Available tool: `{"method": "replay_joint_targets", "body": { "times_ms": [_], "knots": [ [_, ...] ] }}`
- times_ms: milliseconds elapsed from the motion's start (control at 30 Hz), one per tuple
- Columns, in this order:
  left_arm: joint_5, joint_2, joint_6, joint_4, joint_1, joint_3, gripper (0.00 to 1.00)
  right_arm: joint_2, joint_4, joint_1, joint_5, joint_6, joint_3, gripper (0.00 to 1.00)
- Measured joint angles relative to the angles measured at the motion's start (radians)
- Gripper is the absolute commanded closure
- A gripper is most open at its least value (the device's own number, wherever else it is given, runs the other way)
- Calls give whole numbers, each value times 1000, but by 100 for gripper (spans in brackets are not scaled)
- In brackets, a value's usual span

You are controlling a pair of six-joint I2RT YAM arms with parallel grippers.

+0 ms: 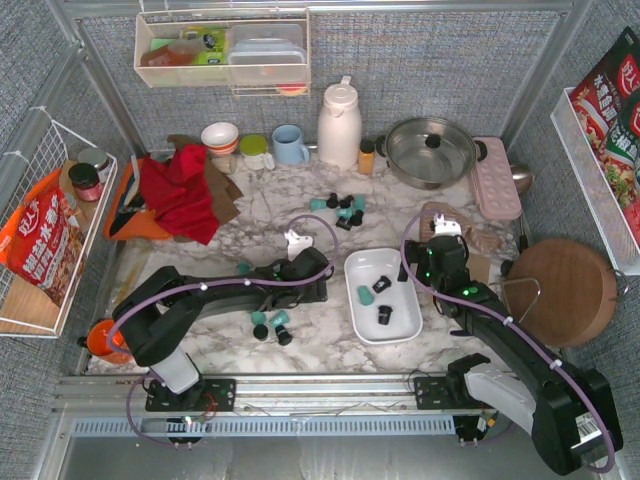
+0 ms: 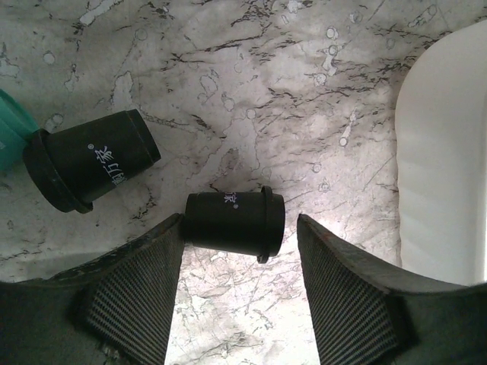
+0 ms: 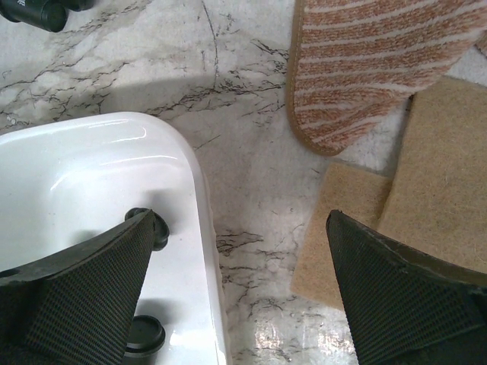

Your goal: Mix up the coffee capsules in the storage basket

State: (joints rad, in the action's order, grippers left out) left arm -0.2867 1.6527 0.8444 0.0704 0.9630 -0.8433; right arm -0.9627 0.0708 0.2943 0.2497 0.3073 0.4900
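- Left claw (image 2: 240, 226): spread, one finger on each side of a black capsule (image 2: 232, 223). The left finger meets the capsule's narrow end; the right finger stands just clear of its flanged rim.
- Black capsule: lies on its side on the tabletop (image 2: 266, 76). Its long axis runs from finger to finger, and its rim points toward the basket (image 2: 441, 167), which is near but apart.
- Second black capsule (image 2: 91, 171): on its side, near the first. Its axis is slanted, with the rim toward the lower left of the wrist view, where a teal capsule (image 2: 11, 141) touches it.
- Basket, top view: long axis runs near to far, slightly slanted. It holds three capsules lying apart: one teal (image 1: 365, 294) and two black.
- Loose capsules: a far group (image 1: 343, 208) lies beyond the basket and a near group (image 1: 272, 325) lies beside the left arm's forearm.
- Left arm (image 1: 220, 290): elbow out to the left, forearm reaching rightward across the tabletop, wrist just left of the basket.
- Right claw (image 3: 237, 217): spread wide and pinching nothing. Its left finger is over the basket's inside and its right finger over a tan mat (image 3: 426, 190), with the basket's rim between them. A striped mat (image 3: 373, 68) lies beyond.
- Right arm (image 1: 500, 325): runs diagonally from its near-right base to the basket's far right corner.
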Motion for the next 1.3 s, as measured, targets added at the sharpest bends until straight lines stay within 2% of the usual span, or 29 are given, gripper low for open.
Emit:
{"method": "replay_joint_targets", "body": {
  "times_ms": [333,633,933,1100,1300],
  "knots": [
    [-4,6,-3,7,-2,-5,42,-6,0,0,0,3,6,1],
    [-7,0,-7,18,-2,-13,43,-10,0,0,-4,3,6,1],
    [-32,-140,-45,35,4,-35,46,-12,0,0,-5,3,6,1],
    [0,-221,-123,-45,54,-41,46,-13,0,0,-11,3,6,1],
    [61,-176,-203,-127,97,-104,46,-14,0,0,-11,3,7,1]
  ]
}}
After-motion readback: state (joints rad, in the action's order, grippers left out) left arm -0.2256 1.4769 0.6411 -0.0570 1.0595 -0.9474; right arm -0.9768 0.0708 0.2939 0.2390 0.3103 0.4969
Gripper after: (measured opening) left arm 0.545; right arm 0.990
